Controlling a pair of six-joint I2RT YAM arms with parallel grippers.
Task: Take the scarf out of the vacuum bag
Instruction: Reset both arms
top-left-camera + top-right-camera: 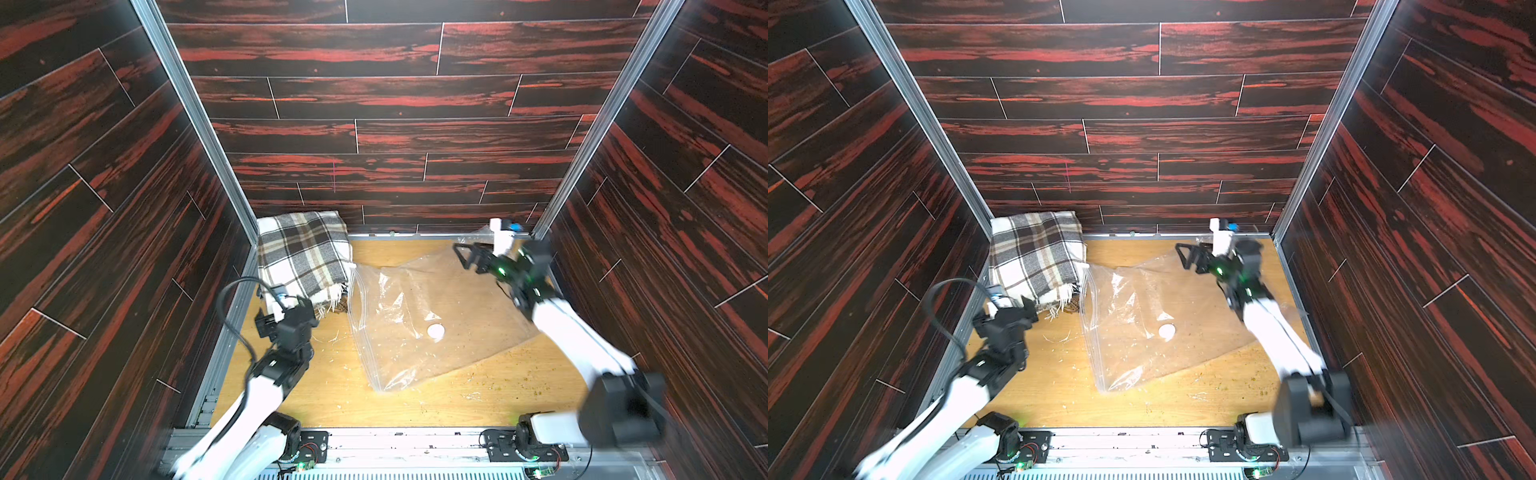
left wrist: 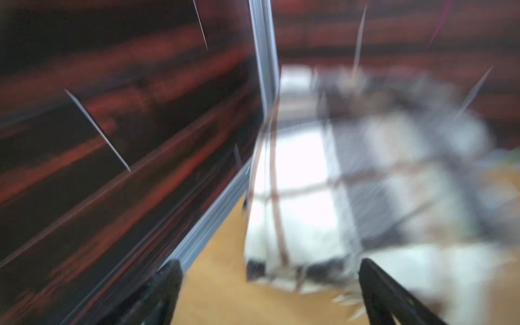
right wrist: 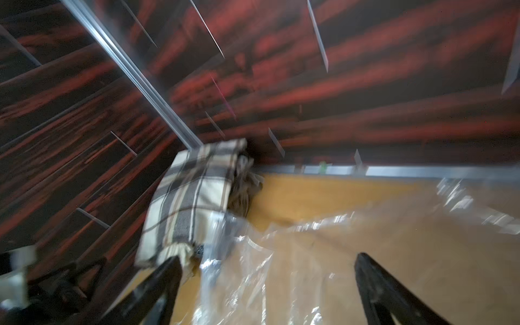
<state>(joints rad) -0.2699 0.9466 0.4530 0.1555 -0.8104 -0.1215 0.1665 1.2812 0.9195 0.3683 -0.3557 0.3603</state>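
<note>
- Plaid scarf lies folded in the far-left corner of the table, outside the vacuum bag, fringe just beside the bag's edge.
- Bag lies flat mid-table, white valve up.
- Left gripper: jaws wide apart, empty, near the fringe.
- Right gripper: jaws wide apart, empty, over the bag's far corner.

This is a robot test cell in a lab: a light wooden tabletop is boxed in on three sides by walls of dark red wood-print panels, held in bare aluminium posts. Two white robot arms stand on a metal rail along the front, with exposed circuit boards and wiring at their bases.
</note>
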